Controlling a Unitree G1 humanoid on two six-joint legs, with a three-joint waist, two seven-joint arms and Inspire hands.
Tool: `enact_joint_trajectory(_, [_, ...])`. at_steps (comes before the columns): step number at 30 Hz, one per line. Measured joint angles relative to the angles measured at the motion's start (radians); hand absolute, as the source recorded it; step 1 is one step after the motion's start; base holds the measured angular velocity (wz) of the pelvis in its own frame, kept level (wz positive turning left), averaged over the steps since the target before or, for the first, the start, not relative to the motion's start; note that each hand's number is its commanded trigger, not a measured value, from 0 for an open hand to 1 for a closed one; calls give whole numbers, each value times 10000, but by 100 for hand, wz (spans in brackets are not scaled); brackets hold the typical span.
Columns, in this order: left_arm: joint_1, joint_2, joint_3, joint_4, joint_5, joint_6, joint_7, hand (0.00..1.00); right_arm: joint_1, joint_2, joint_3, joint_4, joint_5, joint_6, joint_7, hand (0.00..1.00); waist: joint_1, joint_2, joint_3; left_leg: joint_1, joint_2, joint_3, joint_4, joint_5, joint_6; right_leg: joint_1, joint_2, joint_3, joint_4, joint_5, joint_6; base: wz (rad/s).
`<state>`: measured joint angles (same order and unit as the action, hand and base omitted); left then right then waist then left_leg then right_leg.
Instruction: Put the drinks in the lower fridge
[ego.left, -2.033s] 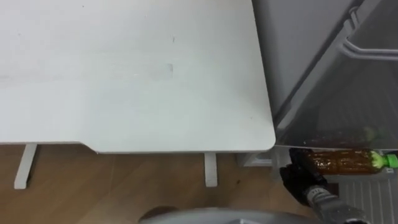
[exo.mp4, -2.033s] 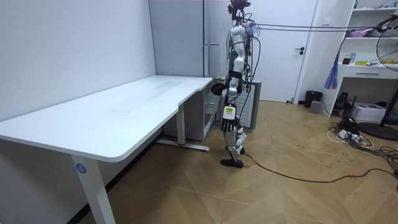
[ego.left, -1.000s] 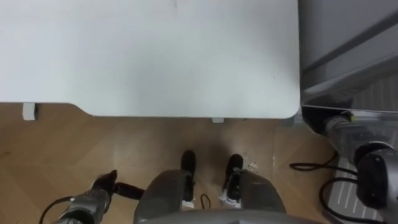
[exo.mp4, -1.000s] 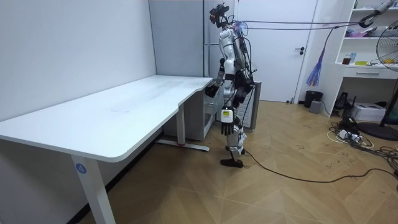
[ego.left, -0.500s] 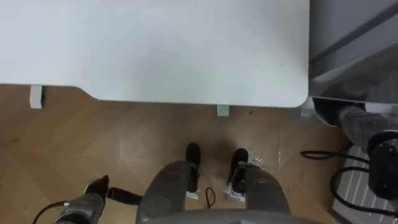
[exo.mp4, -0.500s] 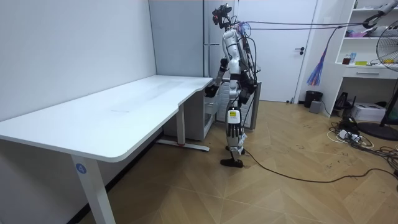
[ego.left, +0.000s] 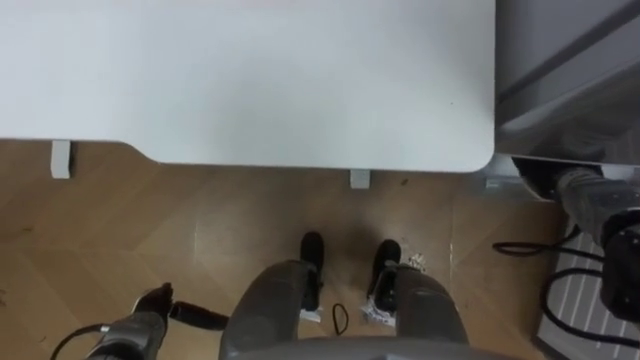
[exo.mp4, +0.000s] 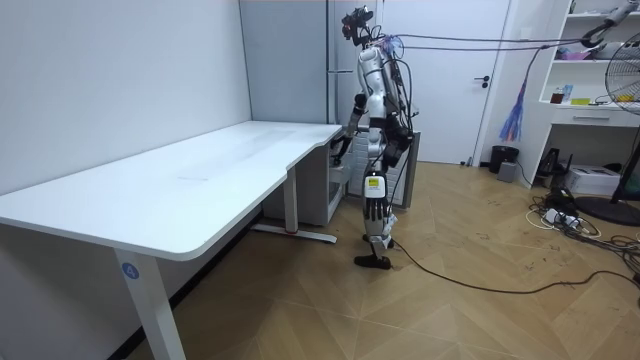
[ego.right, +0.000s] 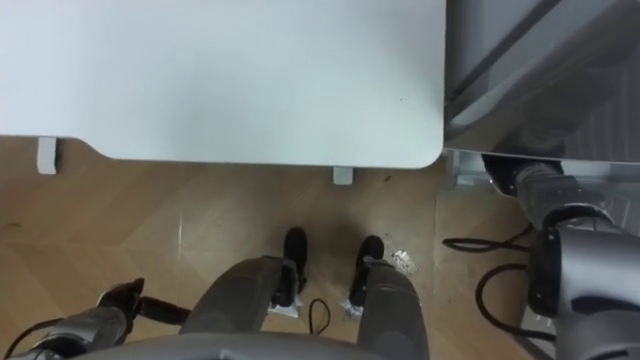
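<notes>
— Where is the drink?
— Cannot tell. The right robot hand (exo.mp4: 342, 149) is at the fridge (ego.left: 565, 60), past the worktop's (ego.left: 250, 80) right corner, its grip hidden.
— The left robot hand (ego.left: 150, 303)?
— Hangs low, seemingly loosely spread.

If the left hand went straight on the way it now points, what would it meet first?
Most likely the wooden floor. The left hand hangs at the robot's side pointing down, and nothing shows beneath it, though depth is hard to judge from above.
</notes>
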<state>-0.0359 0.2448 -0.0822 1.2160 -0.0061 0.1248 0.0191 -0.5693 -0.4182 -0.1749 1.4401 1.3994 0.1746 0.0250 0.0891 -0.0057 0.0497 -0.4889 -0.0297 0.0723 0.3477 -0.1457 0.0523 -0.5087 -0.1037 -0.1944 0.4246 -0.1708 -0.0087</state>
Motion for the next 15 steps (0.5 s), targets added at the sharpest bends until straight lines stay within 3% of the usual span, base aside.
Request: enact_joint_trajectory(15, [-139,38,11,6,-15,-39,-318,0,18,-7,13,-2,-1761,17,224,0,-213,30,-26,124,-40,147,-56,30,36,29,-158,35,124,-68,15,0])
